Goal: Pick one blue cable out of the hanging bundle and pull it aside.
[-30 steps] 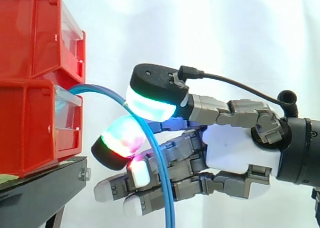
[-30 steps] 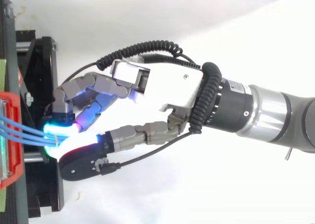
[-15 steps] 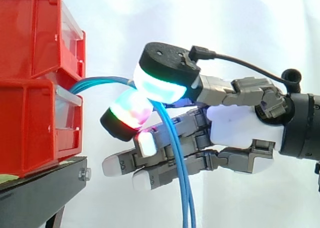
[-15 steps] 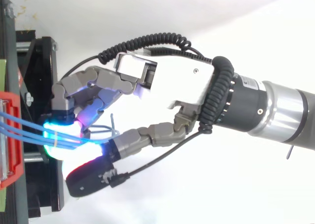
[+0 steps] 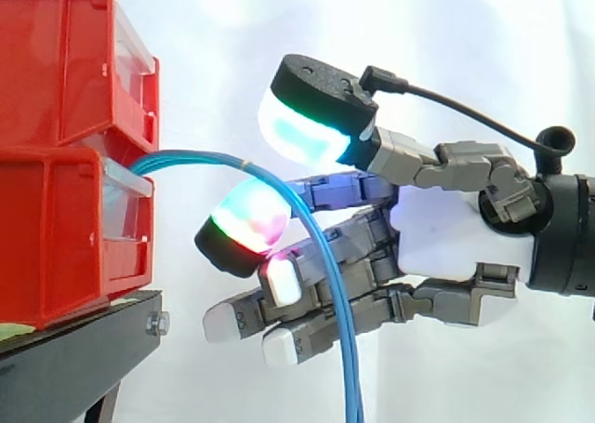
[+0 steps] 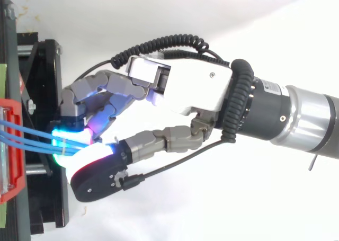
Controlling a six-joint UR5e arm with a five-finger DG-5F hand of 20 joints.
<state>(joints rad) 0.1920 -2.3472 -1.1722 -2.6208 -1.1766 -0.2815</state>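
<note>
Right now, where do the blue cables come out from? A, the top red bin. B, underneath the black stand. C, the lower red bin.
C: in the side view the blue cables leave over the clear front of the lower red bin, then arch over and hang down.

Bins (image 5: pixel 65 88) stacked at left, set on stand (image 5: pixel 84 349), curtain (image 5: pixel 418 33) behind. Cables (image 5: pixel 195 156) led out of lower bin (image 5: pixel 56 237) at its top front, arched rightward, hung down in front of hand (image 5: pixel 456 246). Hand placed right of bins, level with lower bin, apart from it. Cables laid side by side, as seen from above.
</note>
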